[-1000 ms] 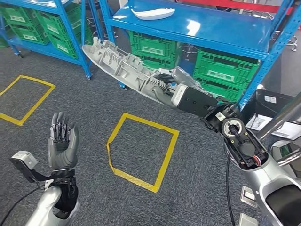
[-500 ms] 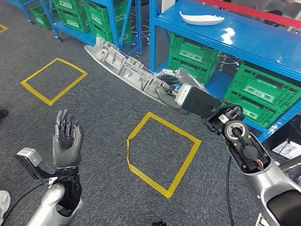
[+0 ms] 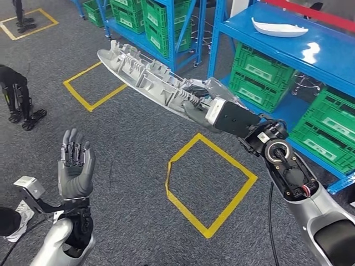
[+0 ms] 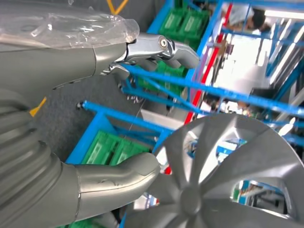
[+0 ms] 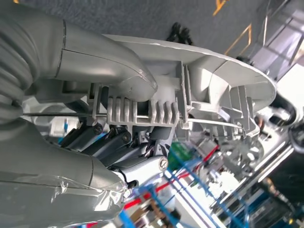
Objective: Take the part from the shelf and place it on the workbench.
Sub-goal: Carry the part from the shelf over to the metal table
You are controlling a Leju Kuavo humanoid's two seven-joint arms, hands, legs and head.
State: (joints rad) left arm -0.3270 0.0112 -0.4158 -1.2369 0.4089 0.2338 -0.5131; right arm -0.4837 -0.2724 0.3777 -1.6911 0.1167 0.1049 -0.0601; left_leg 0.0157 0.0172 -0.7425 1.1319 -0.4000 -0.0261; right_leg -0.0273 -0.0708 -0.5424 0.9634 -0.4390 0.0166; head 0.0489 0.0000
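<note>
A long grey ribbed plastic part (image 3: 151, 83) is held out over the carpeted floor (image 3: 138, 155) by the right robot hand (image 3: 205, 102), gripped at its near end and pointing away to the left in the head view. In the right wrist view the thumb (image 5: 107, 66) is pressed on one face of the part (image 5: 201, 90) while the darker fingers (image 5: 114, 140) are closed against the ribbed side. The left robot hand (image 3: 75, 166) is raised upright with its palm empty and its fingers apart; the same spread is seen in the left wrist view (image 4: 118, 114), where a grey spoked wheel cover (image 4: 229, 175) lies beyond it. A yellow taped square (image 3: 209, 183) is marked on the floor below the extended right arm, and a second one (image 3: 94, 83) lies farther off. Blue steel shelving (image 3: 293, 52) stands behind, stacked underneath with green crates (image 3: 259, 75); a white moulded part (image 3: 278, 27) rests on its top shelf. Dark robot legs (image 3: 16, 100) are seen standing at the left edge.
</note>
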